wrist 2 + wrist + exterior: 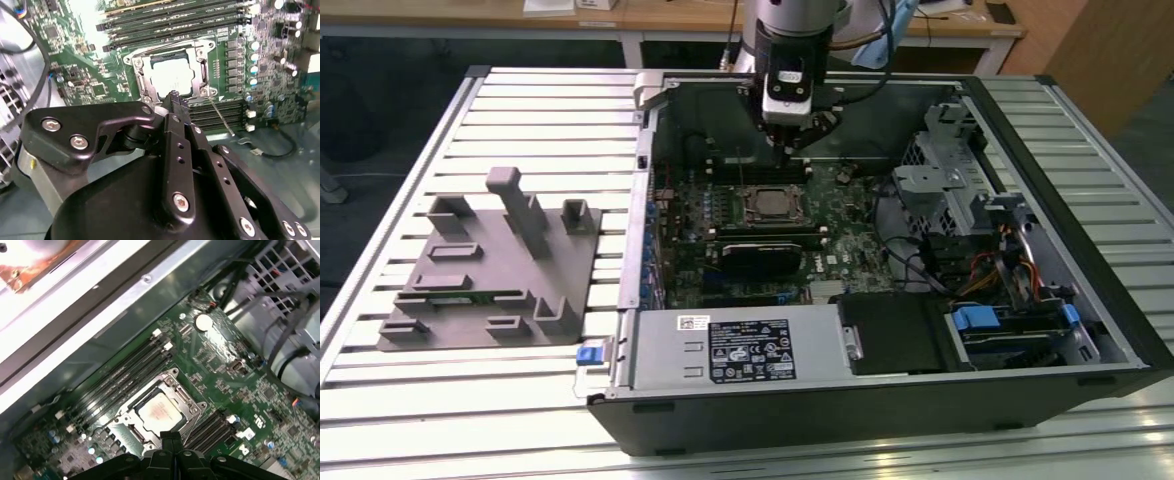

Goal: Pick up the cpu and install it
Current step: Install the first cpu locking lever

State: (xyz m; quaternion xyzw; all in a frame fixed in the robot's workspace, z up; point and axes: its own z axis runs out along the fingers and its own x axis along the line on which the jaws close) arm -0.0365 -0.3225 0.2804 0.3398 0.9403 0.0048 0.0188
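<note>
Inside the open computer case (1067,300) on your tabletop (400,400), the cpu (171,77) already lies seated in the motherboard socket frame (137,75), so placement looks done. Your gripper (174,97) hangs just above the socket's edge, fingers pressed together, holding nothing, clear of the chip.
</note>
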